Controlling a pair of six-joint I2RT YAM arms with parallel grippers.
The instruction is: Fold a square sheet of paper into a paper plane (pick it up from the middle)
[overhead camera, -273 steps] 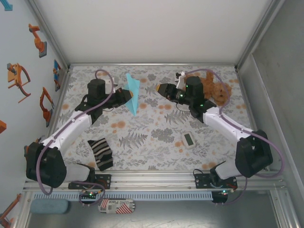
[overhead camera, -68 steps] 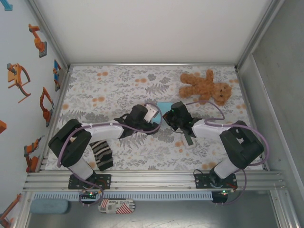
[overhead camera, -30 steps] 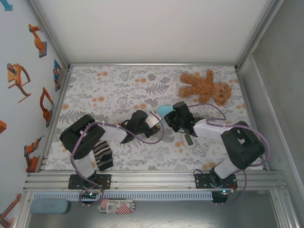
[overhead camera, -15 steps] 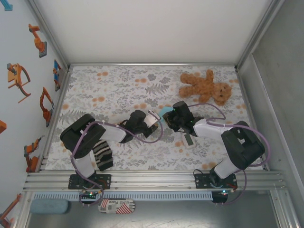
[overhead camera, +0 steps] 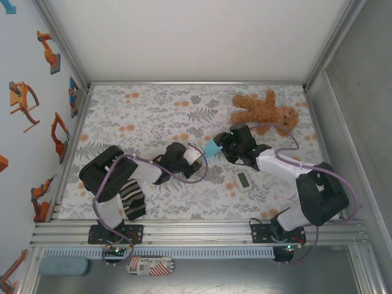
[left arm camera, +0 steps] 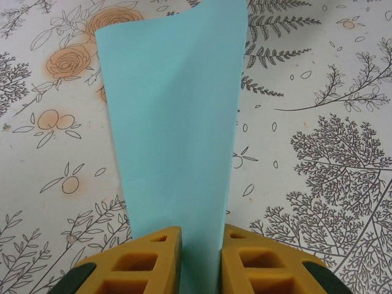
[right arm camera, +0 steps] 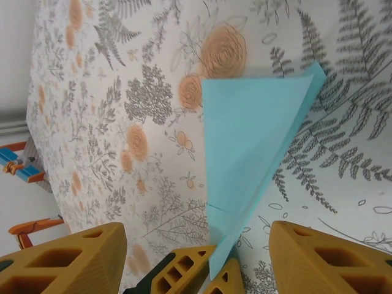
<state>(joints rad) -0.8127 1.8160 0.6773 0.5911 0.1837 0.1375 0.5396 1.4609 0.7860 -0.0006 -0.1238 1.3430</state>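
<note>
Light-blue paper, folded into the paper plane (overhead camera: 212,149), is seen at the centre of the top view on the floral surface (overhead camera: 147,116), pinched at its near end by the left hand (left arm camera: 202,239). The right hand (right arm camera: 196,229) is spread wide, its fingers (right arm camera: 67,257) set clear of the paper on either side. A teddy bear (overhead camera: 266,113) is seen at the upper right.

Far-left table (overhead camera: 135,104) open; teddy bear (overhead camera: 266,113) blocks far right

Folded light-blue paper plane (left arm camera: 177,122) — mid-table, resting on the surface
</note>
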